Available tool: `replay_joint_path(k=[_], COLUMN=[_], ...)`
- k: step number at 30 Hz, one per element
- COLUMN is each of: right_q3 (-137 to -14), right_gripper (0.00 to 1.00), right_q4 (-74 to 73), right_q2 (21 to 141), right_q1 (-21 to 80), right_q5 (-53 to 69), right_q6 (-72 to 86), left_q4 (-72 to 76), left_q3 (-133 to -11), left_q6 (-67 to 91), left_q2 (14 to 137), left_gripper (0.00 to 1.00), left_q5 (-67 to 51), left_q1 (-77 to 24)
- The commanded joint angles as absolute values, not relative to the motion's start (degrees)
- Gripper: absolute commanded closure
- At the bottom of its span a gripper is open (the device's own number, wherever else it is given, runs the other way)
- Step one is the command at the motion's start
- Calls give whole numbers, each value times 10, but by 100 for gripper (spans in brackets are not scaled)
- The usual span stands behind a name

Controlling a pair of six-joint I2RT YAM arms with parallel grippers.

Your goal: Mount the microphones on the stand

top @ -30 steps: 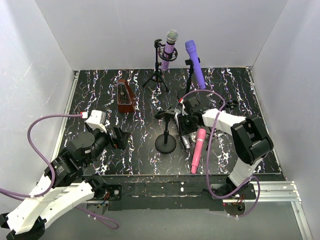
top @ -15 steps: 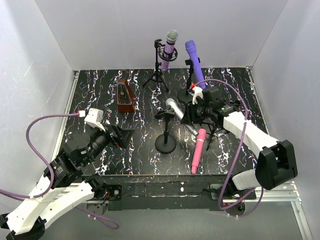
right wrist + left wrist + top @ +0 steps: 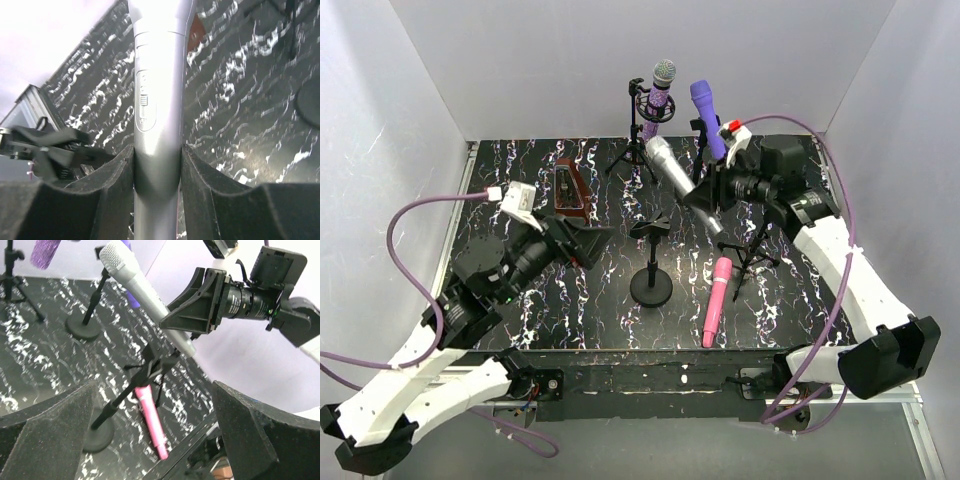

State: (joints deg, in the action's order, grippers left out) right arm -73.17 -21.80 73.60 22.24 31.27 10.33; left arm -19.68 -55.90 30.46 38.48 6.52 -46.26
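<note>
The silver-grey microphone (image 3: 678,178) is in the air above the middle of the counter (image 3: 790,300), tilted, with its mesh head up and away toward the back wall and its tail pointing down toward the near right. It looks like a rigid metal-skinned stick, probably moderately heavy and weighted toward the head. The smooth, tapering barrel would likely slip lengthwise under a weak squeeze, so the sensible hold is across the barrel below the slide switch, clear of the mesh (which would dent) and leaving the tail free for a clip. That is roughly how it sits. The right end effector (image 3: 706,198) is clenched around the lower barrel, and in its own wrist view the two padded fingers (image 3: 114,190) press on either side just beneath the switch, the body running up between them. The nearest free holder is the round-based stand (image 3: 651,262) at centre, whose empty clip is below and to the near left of the tail, apart from it. A tripod stand (image 3: 752,255) stands under the right arm. The pink microphone (image 3: 716,300) lies flat on the counter just right of the round base, not yet picked up. At the back, the glittery purple microphone (image 3: 660,92) and the violet microphone (image 3: 706,115) are already up on their stands. The left end effector (image 3: 585,243) is released, its fingers spread wide and holding nothing, left of the centre stand and aimed at it, near the dark red box (image 3: 568,190).
</note>
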Motion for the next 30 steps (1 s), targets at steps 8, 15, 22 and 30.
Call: replay_joint_path(k=[8,15,22,30], right_q3=[-935,-947,-924,-906], right_gripper=[96,96,96,95], right_q4=[-204,-190,-185,-182], right_q2=[770,764,746,738], right_q1=[227,244,250,254], right_q5=[460,533,567,589], right_q6=[147,186,191,187], left_q4=[-46,38,125,158], left_q3=[-679,-707,-698,-689], left_q6=[379,417,459,494], left_q2=[548,628,654,657], left_gripper=[2,2,2,14], left_q5=[41,8,18,40], left_q1=[-463,-464,-463,-463])
